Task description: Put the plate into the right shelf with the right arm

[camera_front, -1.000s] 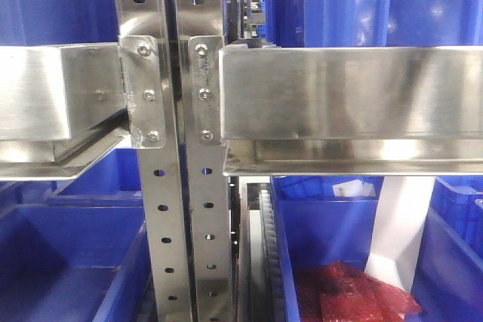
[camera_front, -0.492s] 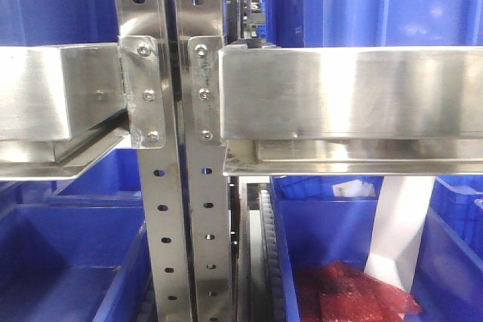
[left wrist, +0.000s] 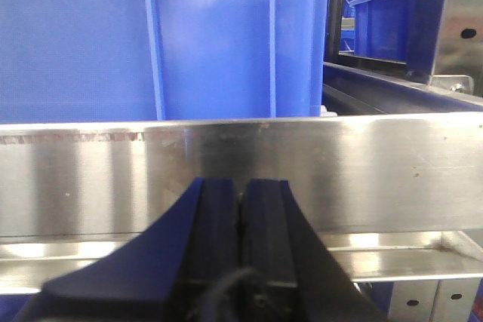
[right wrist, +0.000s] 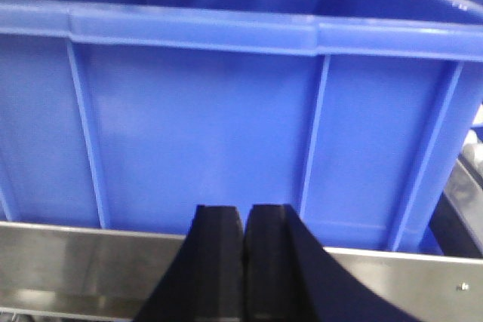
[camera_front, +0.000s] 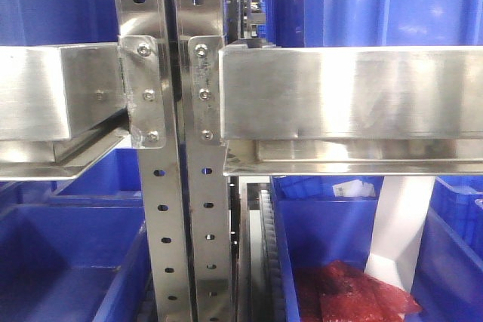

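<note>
Comparing the front view with the two a moment earlier, you find almost nothing changed: only the reflections on the steel crossbeam (camera_front: pixel 347 92) of the right shelf (camera_front: pixel 207 209) shift a little, which suggests an arm moving out of sight. The blue bin (camera_front: pixel 339 239) at the lower right of that frame holds a red bag (camera_front: pixel 355 292) and a white slanted piece (camera_front: pixel 396 231); what that piece is you cannot tell.

Your right hand (right wrist: pixel 243 220) is clenched, its two black fingers (right wrist: pixel 215 262) pressed together with nothing between them, low in the middle of its wrist view and facing the ribbed wall of a blue bin (right wrist: pixel 226 126) above a steel beam (right wrist: pixel 75 262). Your left hand (left wrist: pixel 240 194) is clenched and empty too, in front of another steel beam (left wrist: pixel 377 164) with a bin (left wrist: pixel 151 35) behind it.

The plate shows in none of the views, so you cannot tell where it is. With the right hand empty at the shelf, the plate is probably either already placed or not yet picked up; check before you count the task done.
</note>
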You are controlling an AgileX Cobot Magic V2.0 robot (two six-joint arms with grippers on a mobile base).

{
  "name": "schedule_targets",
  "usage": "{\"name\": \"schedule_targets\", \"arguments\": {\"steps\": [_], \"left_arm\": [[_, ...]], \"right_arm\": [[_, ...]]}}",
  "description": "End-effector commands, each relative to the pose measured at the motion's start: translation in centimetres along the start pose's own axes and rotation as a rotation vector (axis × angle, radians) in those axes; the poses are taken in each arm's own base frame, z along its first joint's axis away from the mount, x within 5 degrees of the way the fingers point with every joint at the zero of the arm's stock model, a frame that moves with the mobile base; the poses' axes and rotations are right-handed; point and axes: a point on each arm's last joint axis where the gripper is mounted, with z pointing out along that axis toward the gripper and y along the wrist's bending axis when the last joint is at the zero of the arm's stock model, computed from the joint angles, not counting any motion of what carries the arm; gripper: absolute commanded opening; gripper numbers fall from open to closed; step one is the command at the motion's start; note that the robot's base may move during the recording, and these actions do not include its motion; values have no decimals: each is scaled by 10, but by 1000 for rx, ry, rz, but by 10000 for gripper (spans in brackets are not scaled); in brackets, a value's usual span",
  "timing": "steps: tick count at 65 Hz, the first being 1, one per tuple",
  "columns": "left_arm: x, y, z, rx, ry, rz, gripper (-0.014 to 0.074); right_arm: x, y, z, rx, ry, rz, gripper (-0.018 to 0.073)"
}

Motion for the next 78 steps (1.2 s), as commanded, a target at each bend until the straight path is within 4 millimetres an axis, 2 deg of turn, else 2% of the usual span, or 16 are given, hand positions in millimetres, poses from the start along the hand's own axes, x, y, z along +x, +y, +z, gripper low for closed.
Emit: {"name": "schedule_targets", "arguments": {"steps": [1, 11, 29, 40, 50, 78], "left_arm": [[-5, 2, -1, -19, -82, -5, -47], [-5, 2, -1, -19, -82, -5, -47], [-5, 2, -1, -19, -82, -5, -47], [-5, 2, -1, -19, -82, -5, -47], [-5, 2, -1, -19, -82, -5, -47], [-5, 2, -1, -19, -82, -5, -47]], "right_arm": [[-13, 0, 0, 6, -124, -3, 55], [8, -3, 12, 18, -212, -8, 55], [97, -7, 27, 30, -237, 14, 55], [135, -8, 25, 30, -247, 29, 55], [139, -7, 16, 28, -283, -7, 55], [138, -7, 16, 29, -288, -8, 55]]}}
